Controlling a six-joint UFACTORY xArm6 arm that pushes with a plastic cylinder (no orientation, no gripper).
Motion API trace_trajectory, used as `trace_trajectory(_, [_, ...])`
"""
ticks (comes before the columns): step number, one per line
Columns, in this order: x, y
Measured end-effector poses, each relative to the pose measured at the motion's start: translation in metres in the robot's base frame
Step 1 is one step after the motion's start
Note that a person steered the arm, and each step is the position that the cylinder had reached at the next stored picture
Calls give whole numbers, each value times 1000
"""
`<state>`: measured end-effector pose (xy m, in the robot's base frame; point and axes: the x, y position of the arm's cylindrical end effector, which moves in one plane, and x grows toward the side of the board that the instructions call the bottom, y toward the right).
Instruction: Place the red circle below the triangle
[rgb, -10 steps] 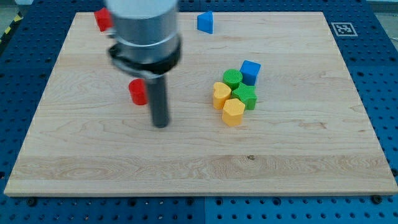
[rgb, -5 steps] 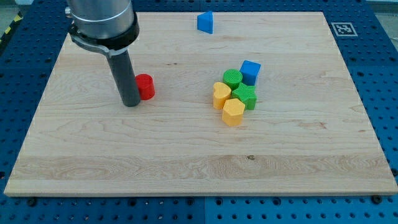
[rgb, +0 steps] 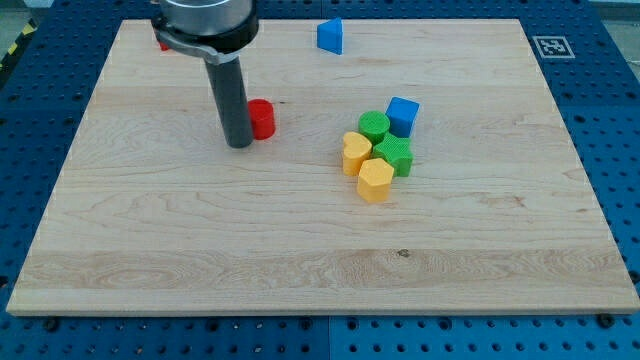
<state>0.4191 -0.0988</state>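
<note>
The red circle (rgb: 262, 118) lies on the wooden board, left of centre. My tip (rgb: 239, 145) touches its lower left side. The blue triangle (rgb: 331, 36) sits near the view's top edge, up and to the right of the red circle. The rod rises from the tip to the arm's grey body at the view's top left.
A cluster sits right of centre: a blue cube (rgb: 402, 115), two green blocks (rgb: 374, 126) (rgb: 394, 155) and a yellow heart and a yellow hexagon block. Another red block (rgb: 161, 42) peeks out behind the arm at the top left. The board's edges (rgb: 320, 310) border a blue pegboard.
My tip went from right of the red circle round to its left, then pushed it toward the view's right and slightly up. The other blocks have not moved.
</note>
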Motion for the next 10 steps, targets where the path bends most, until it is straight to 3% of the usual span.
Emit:
trace_trajectory(3, [-15, 19])
trace_trajectory(6, [-64, 24])
trace_trajectory(10, [-72, 90])
